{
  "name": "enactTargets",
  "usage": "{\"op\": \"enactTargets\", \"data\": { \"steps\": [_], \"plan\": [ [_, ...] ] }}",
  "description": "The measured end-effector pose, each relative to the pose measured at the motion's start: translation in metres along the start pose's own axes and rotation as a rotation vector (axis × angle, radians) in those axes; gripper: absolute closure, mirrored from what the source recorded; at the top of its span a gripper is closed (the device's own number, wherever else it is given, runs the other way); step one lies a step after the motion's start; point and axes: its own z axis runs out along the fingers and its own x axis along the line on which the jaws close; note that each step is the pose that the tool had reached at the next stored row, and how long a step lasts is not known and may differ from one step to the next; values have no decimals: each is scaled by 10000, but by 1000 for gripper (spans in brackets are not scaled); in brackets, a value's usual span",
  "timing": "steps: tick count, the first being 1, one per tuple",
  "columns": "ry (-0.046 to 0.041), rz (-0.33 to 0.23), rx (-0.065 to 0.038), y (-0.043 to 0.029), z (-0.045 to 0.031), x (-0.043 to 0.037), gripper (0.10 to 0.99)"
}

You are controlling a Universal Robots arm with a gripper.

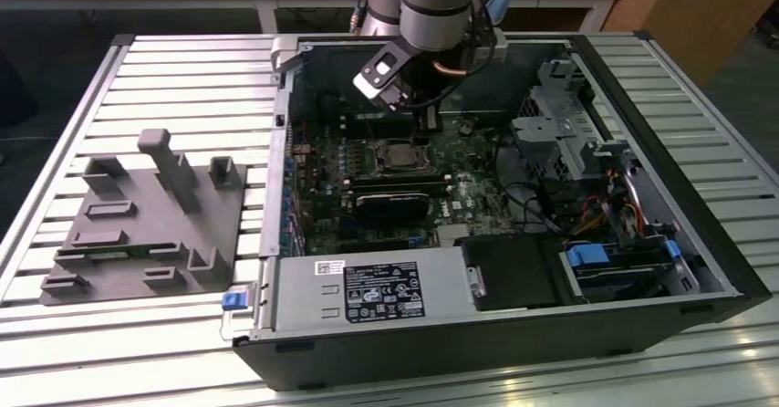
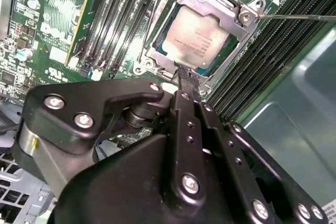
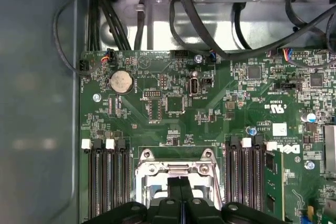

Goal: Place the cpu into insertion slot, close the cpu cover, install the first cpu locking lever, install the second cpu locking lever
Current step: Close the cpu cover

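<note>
The cpu (image 2: 197,35) lies in the insertion slot (image 2: 149,55) near the motherboard's (image 3: 173,108) middle, with the cpu cover (image 2: 210,2) apparently lying flat around it. The gripper (image 2: 185,74), fingers pressed together, hangs just at the slot's edge.

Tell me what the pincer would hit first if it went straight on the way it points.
Likely the cpu cover, at its silvery edge just ahead of the pincer, with the cpu seated beyond. The gap between them is unclear in the second wrist view.
</note>
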Motion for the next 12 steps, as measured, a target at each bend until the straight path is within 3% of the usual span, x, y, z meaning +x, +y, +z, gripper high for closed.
{"op": "enactTargets", "data": {
  "steps": [12],
  "plan": [
    [-3,0,2,-90,45,-4,980]
  ]
}}
